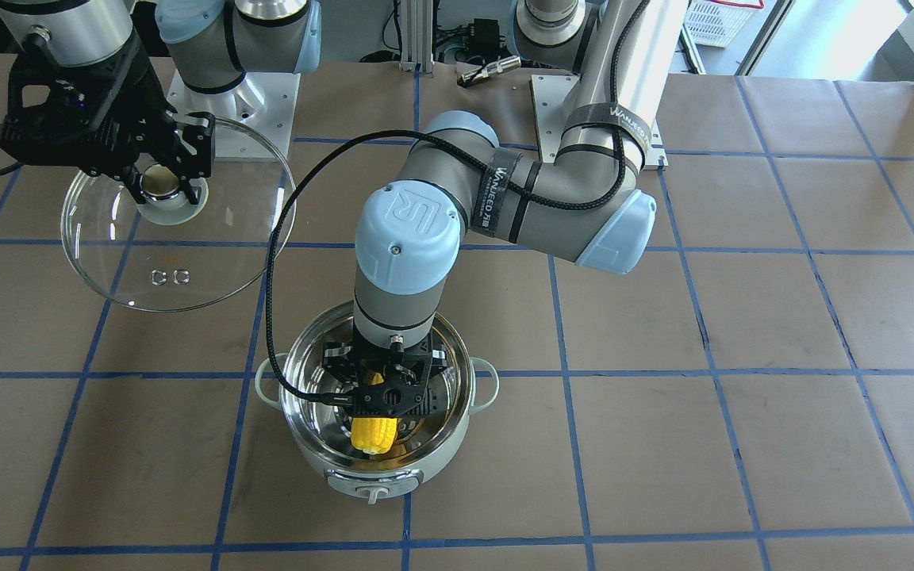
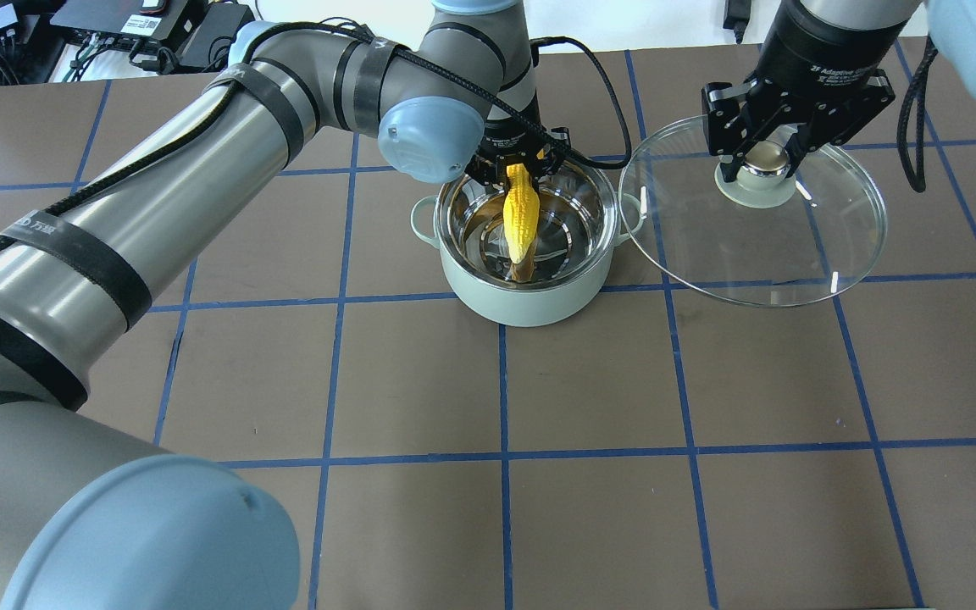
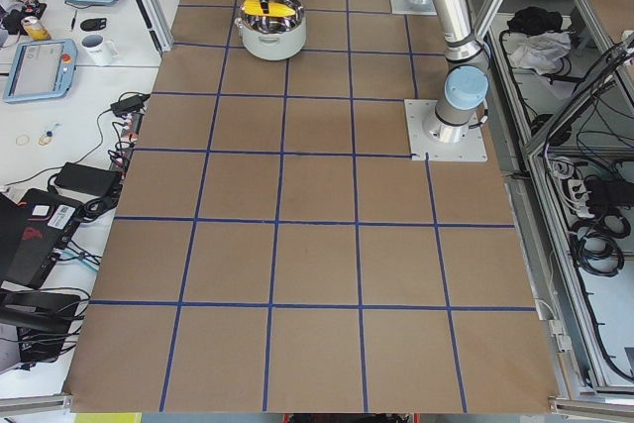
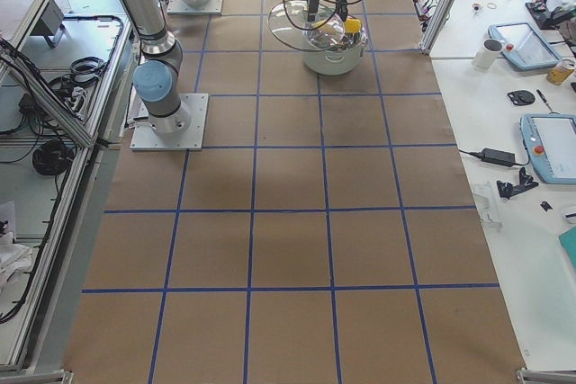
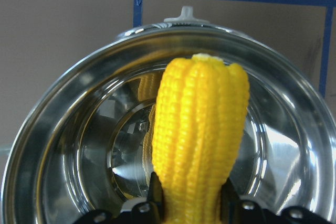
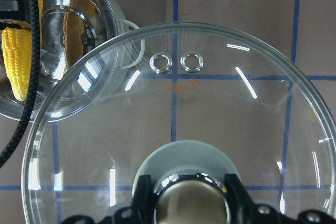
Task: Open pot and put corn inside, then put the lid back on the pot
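The pot [image 2: 530, 296] stands open on the table, its steel inside [image 5: 294, 145] bare. My left gripper [image 2: 520, 165] is shut on the thick end of the yellow corn [image 2: 520, 219] and holds it roughly level over the pot's mouth; the corn [image 5: 199, 129] fills the left wrist view and also shows in the front view [image 1: 372, 434]. My right gripper [image 2: 761, 157] is shut on the knob of the glass lid [image 2: 759, 254] and holds it up beside the pot, on the robot's right. The lid [image 1: 179, 254] with its two vent rings [image 6: 176, 62] overlaps the pot's handle in the right wrist view.
Brown table with a blue tape grid [image 2: 505, 457]. The arm bases [image 1: 596, 119] stand at the robot's edge of the table. Benches with tablets and cables [image 3: 59, 56] lie off the table's far side.
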Robot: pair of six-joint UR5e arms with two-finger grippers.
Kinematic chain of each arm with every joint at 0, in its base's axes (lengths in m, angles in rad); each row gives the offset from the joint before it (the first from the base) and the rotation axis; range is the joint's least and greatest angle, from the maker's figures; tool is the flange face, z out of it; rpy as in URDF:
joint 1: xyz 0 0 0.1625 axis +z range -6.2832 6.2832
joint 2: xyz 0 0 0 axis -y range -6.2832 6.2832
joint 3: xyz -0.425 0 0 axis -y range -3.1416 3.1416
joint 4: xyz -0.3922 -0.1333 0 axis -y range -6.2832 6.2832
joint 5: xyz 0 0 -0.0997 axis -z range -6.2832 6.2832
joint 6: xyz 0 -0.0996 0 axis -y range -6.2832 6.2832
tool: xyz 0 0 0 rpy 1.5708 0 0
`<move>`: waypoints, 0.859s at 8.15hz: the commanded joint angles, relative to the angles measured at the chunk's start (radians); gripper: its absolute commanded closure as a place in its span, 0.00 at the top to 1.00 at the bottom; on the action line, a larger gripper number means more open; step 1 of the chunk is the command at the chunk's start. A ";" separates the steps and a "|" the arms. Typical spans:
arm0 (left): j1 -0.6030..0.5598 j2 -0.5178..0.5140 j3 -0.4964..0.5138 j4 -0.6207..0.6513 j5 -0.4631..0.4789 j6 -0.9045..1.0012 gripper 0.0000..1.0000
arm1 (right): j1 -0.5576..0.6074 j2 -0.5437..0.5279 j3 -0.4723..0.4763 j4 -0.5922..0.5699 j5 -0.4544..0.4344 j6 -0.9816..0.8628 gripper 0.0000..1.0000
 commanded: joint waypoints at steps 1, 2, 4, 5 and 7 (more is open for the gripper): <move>0.000 0.004 -0.077 0.129 -0.002 0.005 0.70 | 0.000 0.000 0.000 0.001 0.000 0.000 0.34; 0.000 0.003 -0.082 0.132 -0.002 0.005 0.75 | 0.000 0.002 0.000 0.002 -0.002 0.000 0.34; 0.000 0.011 -0.085 0.131 -0.003 0.004 0.79 | 0.000 0.002 0.000 0.002 -0.002 0.000 0.34; 0.000 0.018 -0.085 0.128 -0.003 0.004 0.79 | 0.000 0.000 0.000 0.002 -0.002 0.000 0.34; 0.000 0.053 -0.085 0.118 -0.003 0.008 0.82 | 0.000 0.000 0.000 0.001 -0.002 0.000 0.34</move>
